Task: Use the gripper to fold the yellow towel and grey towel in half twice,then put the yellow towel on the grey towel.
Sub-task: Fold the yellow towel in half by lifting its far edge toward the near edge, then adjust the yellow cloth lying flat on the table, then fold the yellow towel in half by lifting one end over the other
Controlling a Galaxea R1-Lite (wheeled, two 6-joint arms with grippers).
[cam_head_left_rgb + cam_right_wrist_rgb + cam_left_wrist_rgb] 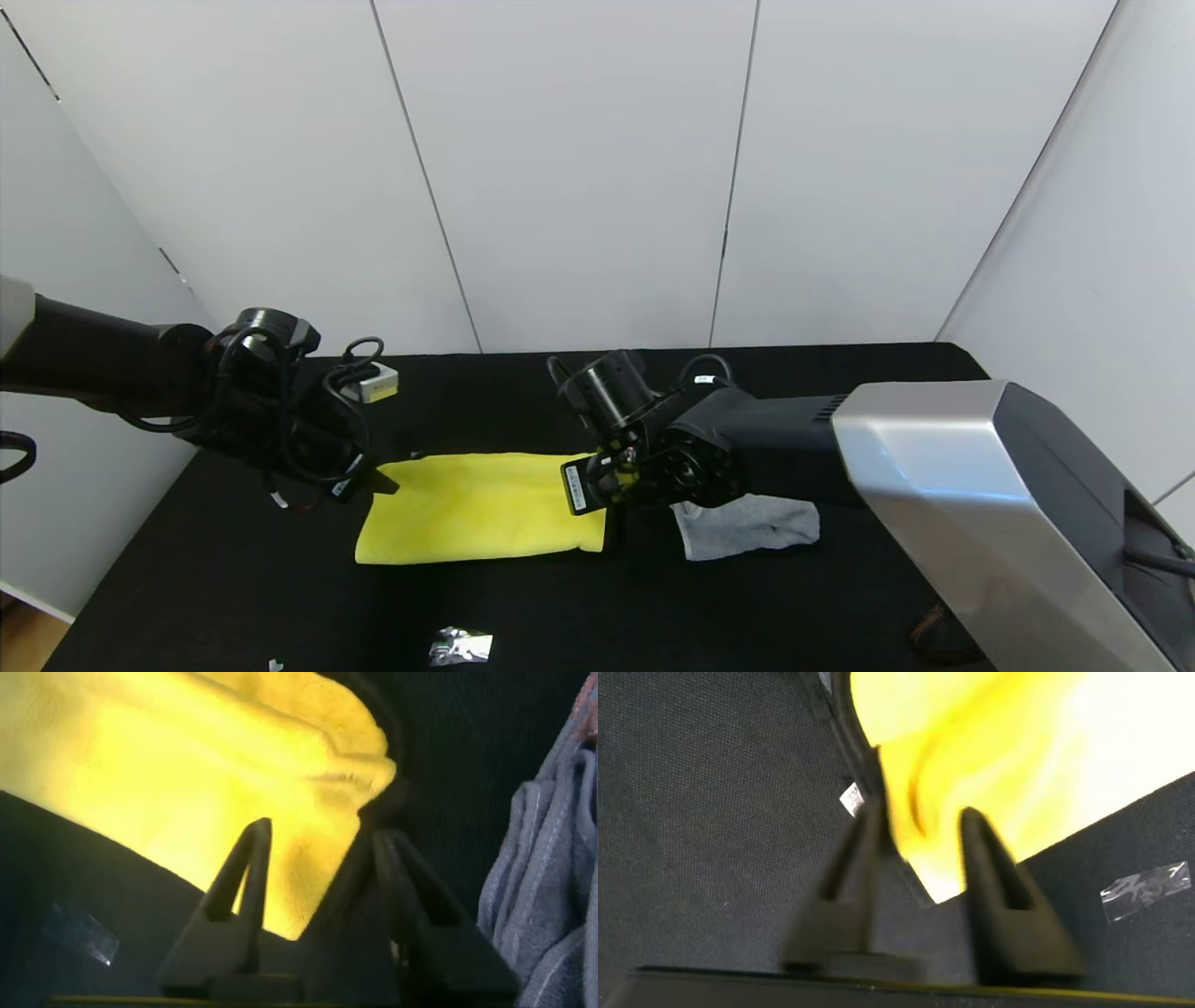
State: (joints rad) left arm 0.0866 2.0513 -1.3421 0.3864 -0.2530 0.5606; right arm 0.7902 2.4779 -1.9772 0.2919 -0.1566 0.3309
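On black table (233, 579): yellow towel (476, 509), grey towel (747, 525).

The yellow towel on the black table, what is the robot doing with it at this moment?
Both arms are working on the yellow towel, which lies flat on the black table. The left gripper is at its left end and the right gripper at its right end, each with open fingers straddling a towel edge. Neither is closed on the cloth now. The grey towel lies bunched up to the right, partly hidden under the right arm, untouched.
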